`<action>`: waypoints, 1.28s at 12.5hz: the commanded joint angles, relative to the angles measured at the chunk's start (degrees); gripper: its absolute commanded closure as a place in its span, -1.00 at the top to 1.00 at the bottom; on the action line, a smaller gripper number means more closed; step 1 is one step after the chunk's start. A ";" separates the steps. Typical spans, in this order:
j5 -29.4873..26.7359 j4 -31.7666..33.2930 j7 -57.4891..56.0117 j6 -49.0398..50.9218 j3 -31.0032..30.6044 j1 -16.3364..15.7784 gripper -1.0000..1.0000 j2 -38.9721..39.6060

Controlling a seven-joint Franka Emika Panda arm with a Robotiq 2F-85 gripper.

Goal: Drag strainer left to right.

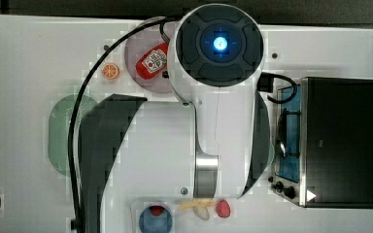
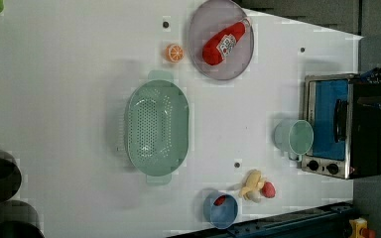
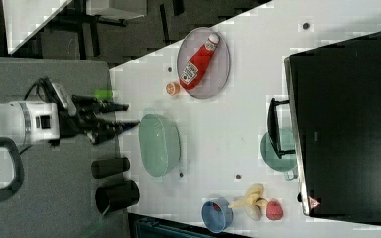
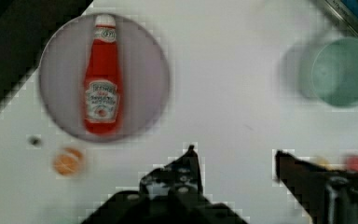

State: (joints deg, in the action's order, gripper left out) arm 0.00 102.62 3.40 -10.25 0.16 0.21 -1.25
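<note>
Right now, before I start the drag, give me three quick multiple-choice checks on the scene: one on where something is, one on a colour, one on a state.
1. Where does the ketchup bottle lie?
A. on the grey plate
B. inside the strainer
C. on the toaster oven

2. What colour is the bowl holding a small red thing?
A. yellow
B. blue
C. black

3. How is the gripper?
A. shut on the strainer
B. shut on the cup
C. open, holding nothing

Answers:
1 A: in the left view the bottle rests flat on the round plate, apart from the strainer.
2 B: the left view shows a blue bowl near the banana.
3 C: in the wrist view the fingers stand apart with bare table between them, and in the right view the gripper hangs clear of the strainer.
</note>
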 commanded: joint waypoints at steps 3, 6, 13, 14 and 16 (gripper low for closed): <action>1.36 7.96 0.78 14.50 2.79 -1.12 0.99 -22.02; -1.11 8.24 0.78 13.83 -1.92 -2.61 1.00 -20.60; -2.00 8.33 22.61 -0.19 -23.84 -3.66 1.00 -7.69; -1.99 8.33 29.49 -2.77 -26.60 -3.68 1.00 -5.01; -1.72 8.39 43.43 -8.57 -31.19 -3.72 1.00 0.80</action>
State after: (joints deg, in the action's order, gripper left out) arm -2.96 111.18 33.74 -18.59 -30.52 -4.33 1.58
